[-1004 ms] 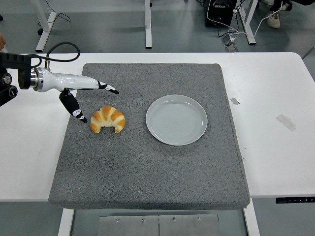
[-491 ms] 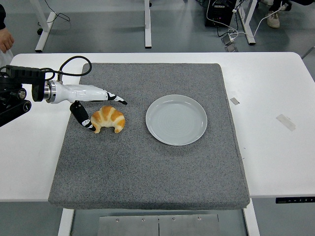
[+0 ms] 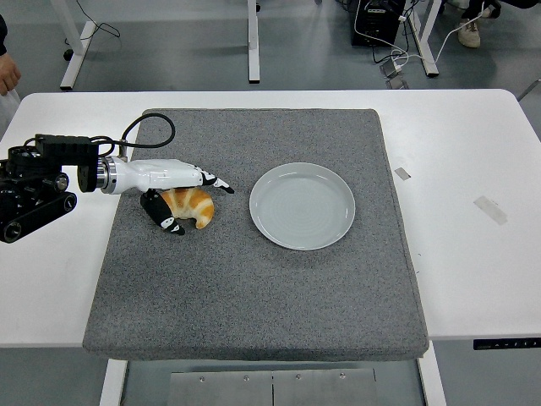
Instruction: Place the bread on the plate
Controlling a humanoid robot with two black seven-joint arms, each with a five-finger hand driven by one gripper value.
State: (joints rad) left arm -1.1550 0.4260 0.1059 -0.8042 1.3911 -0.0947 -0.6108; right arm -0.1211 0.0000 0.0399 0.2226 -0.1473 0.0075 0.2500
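Note:
A golden croissant [image 3: 199, 211] lies on the grey mat, left of the pale round plate [image 3: 302, 205], with a small gap between them. My left hand [image 3: 201, 207] reaches in from the left edge and straddles the croissant. Its white fingers [image 3: 215, 182] stretch over the bread's far side and the black thumb [image 3: 168, 222] sits at its near left side. The hand is open, and the croissant still rests on the mat, partly hidden by the palm. The plate holds nothing. My right arm does not show.
A grey mat [image 3: 254, 288] covers the middle of the white table [image 3: 473, 152]. Two small bits of tape [image 3: 491, 210] lie on the bare table at the right. A person's hand [image 3: 7, 74] shows at the top left edge.
My left hand has moved right and down, from beside the croissant's left end to straddling it. The croissant and plate have stayed where they were.

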